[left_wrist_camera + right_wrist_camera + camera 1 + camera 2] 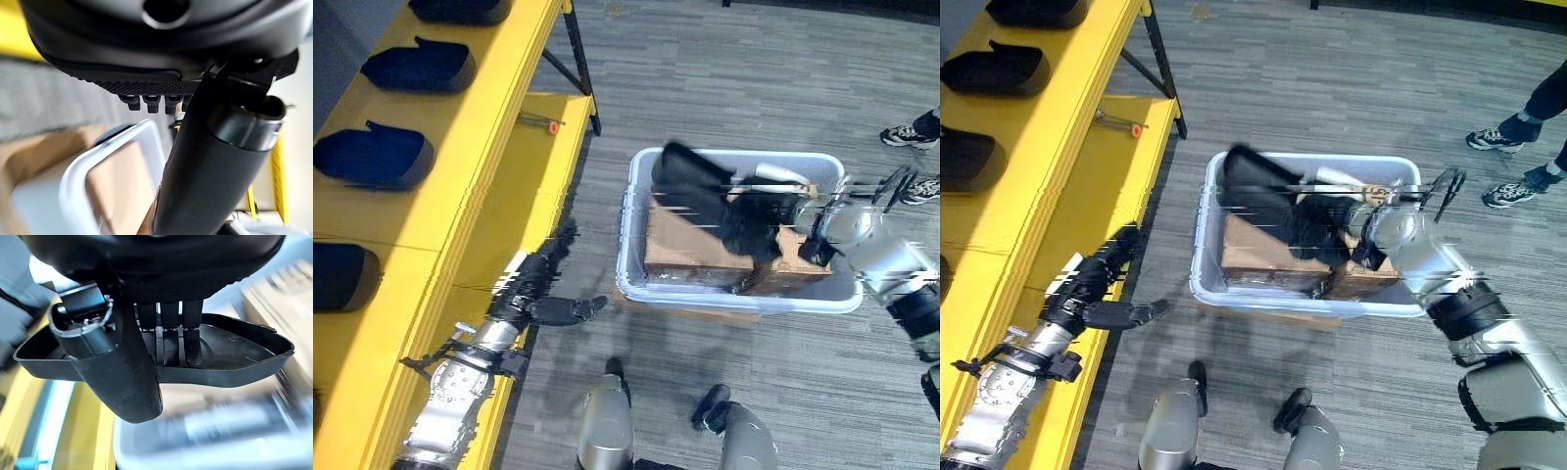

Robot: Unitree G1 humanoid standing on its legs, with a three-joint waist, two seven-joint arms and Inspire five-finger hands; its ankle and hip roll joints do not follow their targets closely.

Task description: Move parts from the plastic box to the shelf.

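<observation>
At the 8 o'clock corner of the head camera's frame, the robot's left hand [543,289] hovers beside the front edge of the yellow shelf [460,215], its fingers stretched out nearly straight and its thumb pointing toward 3 o'clock, with nothing in its hold. Toward 3 o'clock, the right hand [1337,227] reaches into the pale plastic box [1263,299] on the grey floor [1351,88]; the right wrist camera shows its fingers [191,335] curled inside a shallow black moulded part [244,357] with the thumb pressed against the outer rim, a firm pinch. That part [1258,186] sits tilted above the brown cardboard boxes [1253,250] packed inside the plastic box, its far end up near the box's 11 o'clock corner. Farther off, from 9 to 11 o'clock, more black parts [372,157] rest in a row along the shelf top. A small orange-tipped tool [540,121] lies on the shelf's lower level. At 2 o'clock, a person's sneakers [1494,142] stand on the floor.
</observation>
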